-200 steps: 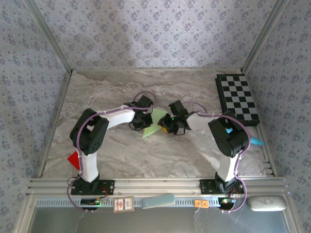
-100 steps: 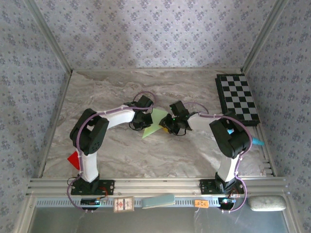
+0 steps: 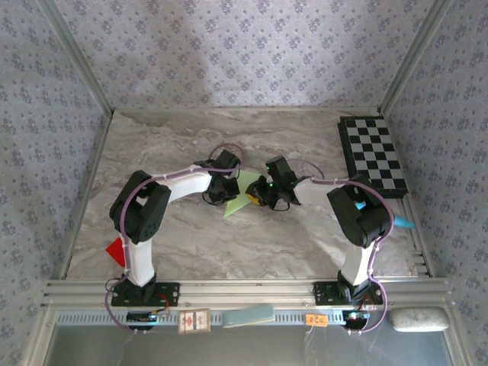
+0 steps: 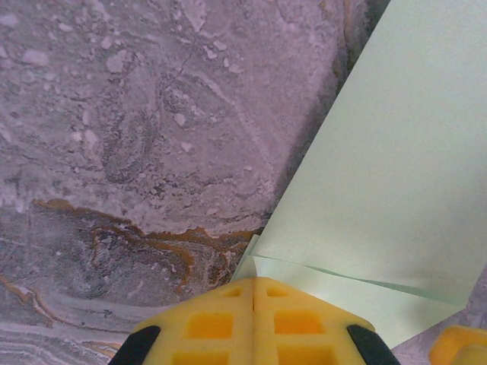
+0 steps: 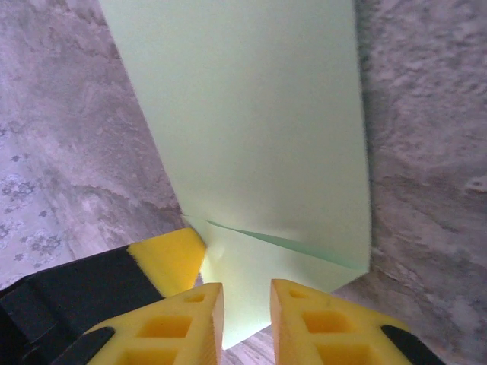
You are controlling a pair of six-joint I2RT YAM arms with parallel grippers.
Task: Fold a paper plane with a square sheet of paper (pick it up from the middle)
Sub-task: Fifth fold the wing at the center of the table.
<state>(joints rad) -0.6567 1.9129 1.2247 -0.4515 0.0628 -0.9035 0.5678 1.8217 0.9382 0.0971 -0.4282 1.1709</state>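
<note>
Where the left pincer (image 4: 253,284) clamps, the paper plane (image 4: 380,175) is hidden.

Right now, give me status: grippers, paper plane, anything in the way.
Left gripper shut on the paper plane at its edge. Right gripper open, jaws apart near the edge of the paper. One folded flap showing. Checkerboard far right, well off.

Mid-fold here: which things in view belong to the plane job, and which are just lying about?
In the job:
paper plane
left gripper, shut on its edge
right gripper, jaws apart near its edge

Lying about:
checkerboard
red triangle
light-blue card
grey lump
</note>
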